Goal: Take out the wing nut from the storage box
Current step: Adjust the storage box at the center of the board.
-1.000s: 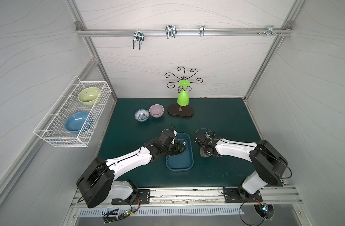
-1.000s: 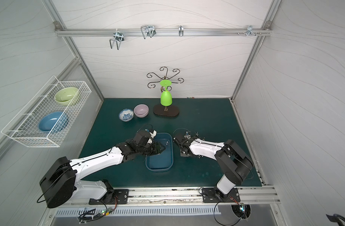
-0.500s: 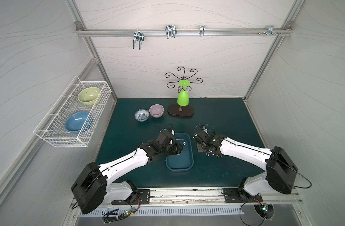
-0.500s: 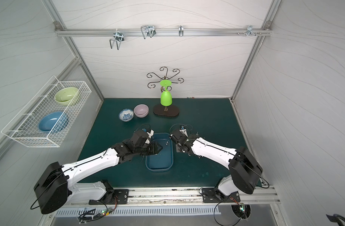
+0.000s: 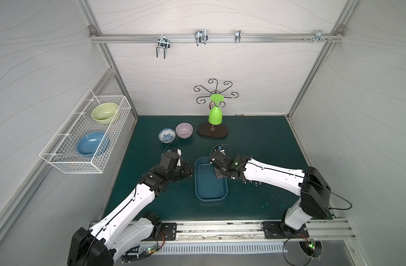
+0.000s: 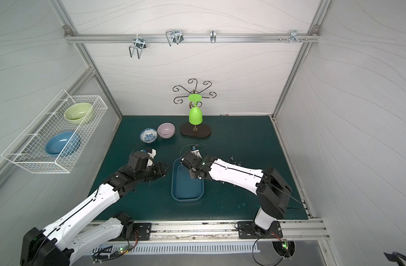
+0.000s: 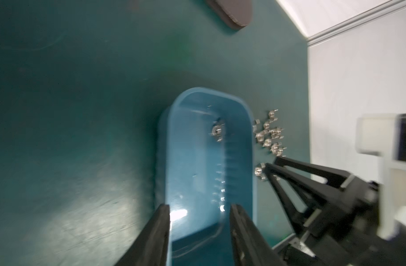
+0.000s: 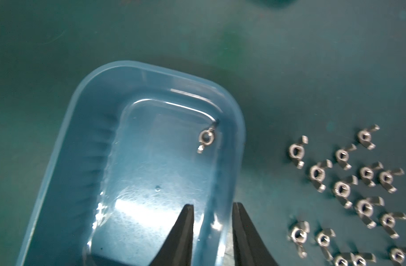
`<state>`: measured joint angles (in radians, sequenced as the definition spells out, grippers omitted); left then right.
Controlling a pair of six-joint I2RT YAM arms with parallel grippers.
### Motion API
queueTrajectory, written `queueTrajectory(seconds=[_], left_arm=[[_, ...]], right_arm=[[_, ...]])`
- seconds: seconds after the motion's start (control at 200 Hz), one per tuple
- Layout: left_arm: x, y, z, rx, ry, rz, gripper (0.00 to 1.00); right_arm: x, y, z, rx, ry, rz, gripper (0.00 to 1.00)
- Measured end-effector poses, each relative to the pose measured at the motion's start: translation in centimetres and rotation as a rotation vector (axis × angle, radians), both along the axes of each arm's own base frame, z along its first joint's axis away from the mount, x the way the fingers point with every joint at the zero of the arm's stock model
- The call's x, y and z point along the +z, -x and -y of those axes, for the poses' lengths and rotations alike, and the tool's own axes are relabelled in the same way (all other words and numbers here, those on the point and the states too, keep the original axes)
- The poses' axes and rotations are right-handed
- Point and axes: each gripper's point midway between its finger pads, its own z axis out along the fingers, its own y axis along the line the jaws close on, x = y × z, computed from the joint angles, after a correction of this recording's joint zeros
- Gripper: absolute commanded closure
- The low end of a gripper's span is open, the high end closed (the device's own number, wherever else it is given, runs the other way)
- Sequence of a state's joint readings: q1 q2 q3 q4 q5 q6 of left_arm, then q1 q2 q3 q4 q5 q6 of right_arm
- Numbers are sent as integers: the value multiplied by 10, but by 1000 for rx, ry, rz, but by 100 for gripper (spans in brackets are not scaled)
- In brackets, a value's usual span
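one storage box [image 5: 209, 187], a blue tub, sits just below the middle of the frame in both top views, on the green mat [image 5: 255, 142]. one wing nut [image 8: 205, 138] lies inside it, on the floor near a corner and close to the wall, apart from both grippers. beside the box, outside it, lie the loose nuts [image 8: 341, 190]: i count fourteen in the right wrist view, some cut off at the frame's edge.

two arms reach in from the bottom of the frame. the left gripper [image 5: 190, 171] is at the box's left rim, fingers spread with nothing between them; its wrist view shows the gap over one end of the box [image 7: 199, 207]. the right gripper [image 5: 217, 173] hangs over the box's right rim, fingers also parted and empty.

at centre left of the frame two small bowls stand touching: one blue-patterned bowl [image 5: 166, 134] and one lilac bowl [image 5: 184, 130]. on the left wall one wire basket [image 5: 70, 164] holds two more, a green bowl [image 5: 105, 113] and a blue bowl [image 5: 92, 143]. above centre, one green goblet [image 5: 215, 116] hangs upside down on one curled-hook stand [image 5: 212, 133]. the rail [image 5: 278, 36] across the top carries four hook fittings.
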<state>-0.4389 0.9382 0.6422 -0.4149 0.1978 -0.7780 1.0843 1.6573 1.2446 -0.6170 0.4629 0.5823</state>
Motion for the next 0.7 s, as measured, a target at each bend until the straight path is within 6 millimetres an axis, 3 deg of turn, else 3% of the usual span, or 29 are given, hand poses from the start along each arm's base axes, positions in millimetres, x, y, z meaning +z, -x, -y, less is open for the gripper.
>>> queueTrajectory(seconds=[0.15, 0.455, 0.7], left_arm=[[-35, 16, -14, 44, -24, -113, 100], [-88, 41, -20, 74, -32, -276, 100], [-120, 58, -6, 31, 1, -375, 100]], right_arm=[[-5, 6, -11, 34, 5, -14, 69], [-7, 7, -11, 40, 11, -18, 69], [-10, 3, -5, 23, 13, -27, 69]])
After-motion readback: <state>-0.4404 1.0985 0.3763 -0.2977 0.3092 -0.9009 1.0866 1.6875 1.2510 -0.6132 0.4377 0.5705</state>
